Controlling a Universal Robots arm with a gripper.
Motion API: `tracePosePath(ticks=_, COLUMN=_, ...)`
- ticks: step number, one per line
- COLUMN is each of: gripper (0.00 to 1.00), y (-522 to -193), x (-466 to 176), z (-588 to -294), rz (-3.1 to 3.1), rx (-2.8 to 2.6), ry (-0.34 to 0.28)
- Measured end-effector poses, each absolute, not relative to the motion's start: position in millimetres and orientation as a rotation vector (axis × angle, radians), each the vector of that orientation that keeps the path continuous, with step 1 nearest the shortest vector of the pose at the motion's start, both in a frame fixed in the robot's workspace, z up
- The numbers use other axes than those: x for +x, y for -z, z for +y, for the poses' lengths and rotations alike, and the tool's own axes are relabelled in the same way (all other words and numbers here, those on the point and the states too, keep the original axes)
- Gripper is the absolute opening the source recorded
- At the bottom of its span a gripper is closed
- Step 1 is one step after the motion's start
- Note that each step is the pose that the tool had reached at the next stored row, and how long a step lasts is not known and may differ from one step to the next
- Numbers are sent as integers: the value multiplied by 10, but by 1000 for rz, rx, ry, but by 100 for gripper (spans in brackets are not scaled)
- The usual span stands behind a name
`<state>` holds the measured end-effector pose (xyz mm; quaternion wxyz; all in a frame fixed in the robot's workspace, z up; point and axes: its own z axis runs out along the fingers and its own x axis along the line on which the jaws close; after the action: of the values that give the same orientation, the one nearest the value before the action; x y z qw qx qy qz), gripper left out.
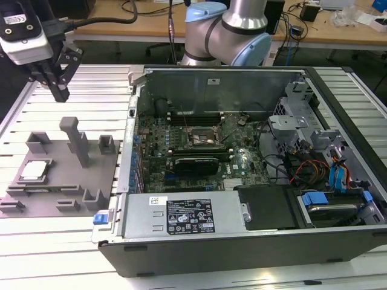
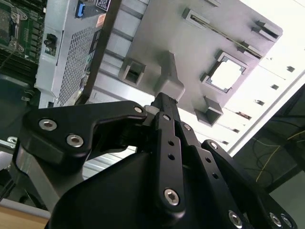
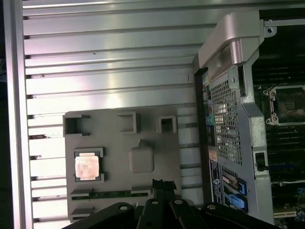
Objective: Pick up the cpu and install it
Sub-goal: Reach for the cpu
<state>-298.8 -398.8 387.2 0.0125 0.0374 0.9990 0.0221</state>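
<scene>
The cpu (image 1: 34,170) is a small flat square chip with a pale silvery top and a thin darker rim. In the first wrist view its top (image 3: 86,167) looks whitish with a faint pink cast, and in the second wrist view (image 2: 228,75) it glares almost white. It lies flat in a square recess of the grey fixture plate (image 1: 60,184), framed by low raised tabs at the recess edges, on the plate's part toward the exterior view's left.

The plate rests on the ribbed metal table (image 1: 97,96), just beside the open computer case (image 1: 242,254), which takes up the exterior view's right. A tall grey post (image 1: 75,139) stands upright on the plate, between the cpu and the case.

The gripper (image 1: 60,95) hangs in the air above the far left of the table, beyond the plate's far edge and well apart from the cpu. Its black fingers are pressed together at the tips and have hold of nothing; both wrist views show the tips (image 3: 159,182) (image 2: 164,98) meeting.

Inside the case, the square socket (image 1: 202,138) with its metal frame sits on the green motherboard (image 1: 242,160), well apart from the cpu. A white label (image 1: 188,216) lies on the metal cover along the case's near side.
</scene>
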Motion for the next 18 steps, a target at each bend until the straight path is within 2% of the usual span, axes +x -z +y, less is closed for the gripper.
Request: tracePosePath(ticks=18, gripper=11, y=-3776, x=-3215, z=-3989, rz=3114, rx=117, ry=-69)
